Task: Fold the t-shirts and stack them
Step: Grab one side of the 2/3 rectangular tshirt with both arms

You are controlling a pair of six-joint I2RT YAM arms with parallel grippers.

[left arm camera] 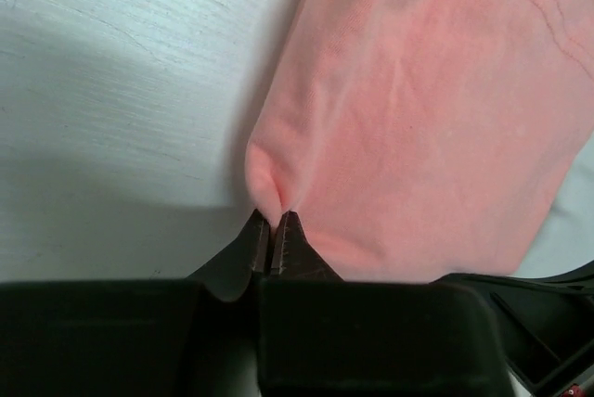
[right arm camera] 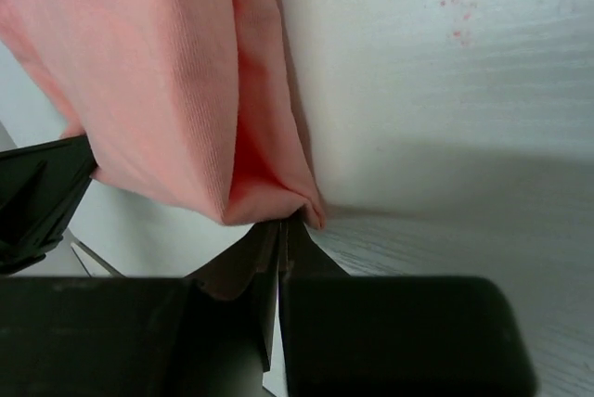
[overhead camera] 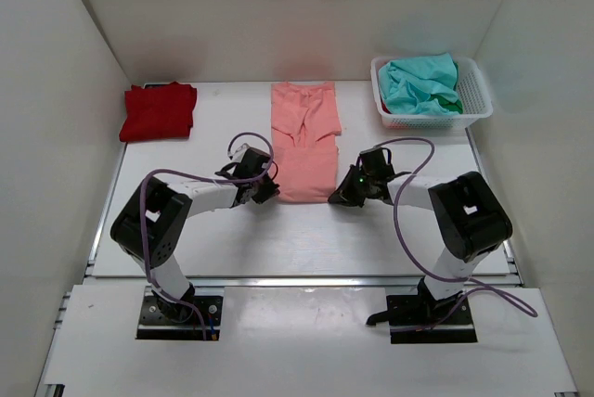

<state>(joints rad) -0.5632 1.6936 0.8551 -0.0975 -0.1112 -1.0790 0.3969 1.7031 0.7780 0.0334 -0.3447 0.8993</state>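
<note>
The salmon-pink t-shirt point(overhead camera: 304, 137) lies as a long narrow strip in the middle of the table. My left gripper point(overhead camera: 269, 192) is shut on its near left corner point(left arm camera: 269, 179); the cloth puckers between the fingertips point(left arm camera: 261, 230). My right gripper point(overhead camera: 340, 197) is shut on its near right corner point(right arm camera: 288, 193), the hem bunched at the tips. The deep red t-shirt point(overhead camera: 159, 110) lies folded at the far left. The teal-green t-shirt point(overhead camera: 420, 83) is crumpled in the basket.
The white lattice basket point(overhead camera: 475, 100) stands at the far right. White walls close the table on three sides. A metal rail point(overhead camera: 297, 279) runs along the near edge in front of the arm bases.
</note>
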